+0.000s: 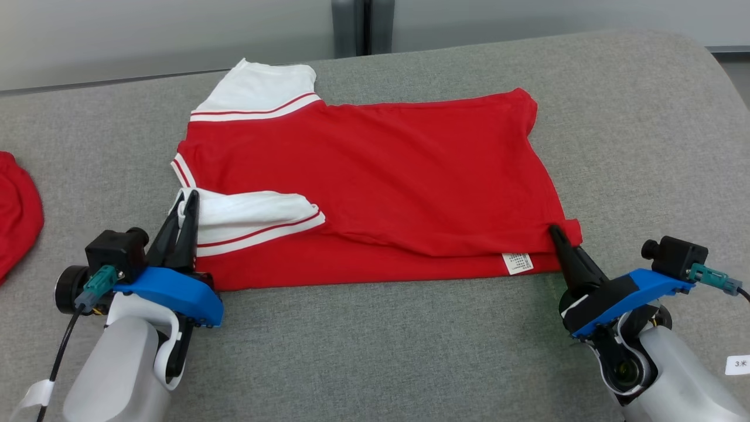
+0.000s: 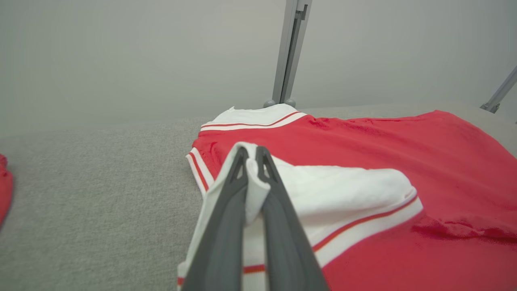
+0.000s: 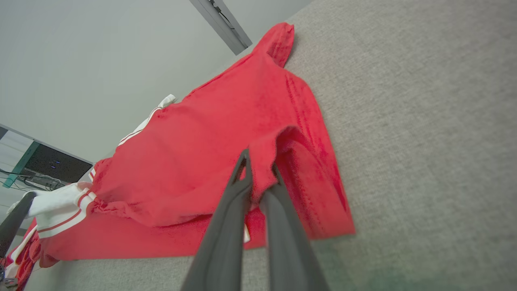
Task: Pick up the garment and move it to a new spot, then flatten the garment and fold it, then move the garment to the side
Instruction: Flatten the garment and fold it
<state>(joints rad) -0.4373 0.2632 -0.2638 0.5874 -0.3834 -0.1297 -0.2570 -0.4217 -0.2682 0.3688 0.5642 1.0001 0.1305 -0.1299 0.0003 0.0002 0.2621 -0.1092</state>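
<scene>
At the far left edge another red cloth [image 1: 17, 217] lies apart on the grey surface [image 1: 375, 351]. The left gripper [image 1: 188, 202] is at the near left and its jaws are closed on the white sleeve [image 1: 258, 214] of the garment [image 1: 375, 170]; in the left wrist view the white cloth is pinched between the fingers [image 2: 226, 218]. The garment lies in the middle of the surface, spread left to right, with an upper layer over a lower one. Near its right end is a white label [image 1: 518, 263]. The right gripper [image 1: 555, 232] at the near right grips the red hem corner [image 1: 571, 231].

I judge that the fold is in hand. The next move calls for both grippers to let go of this edge together, evenly, so that the layer does not wrinkle.
</scene>
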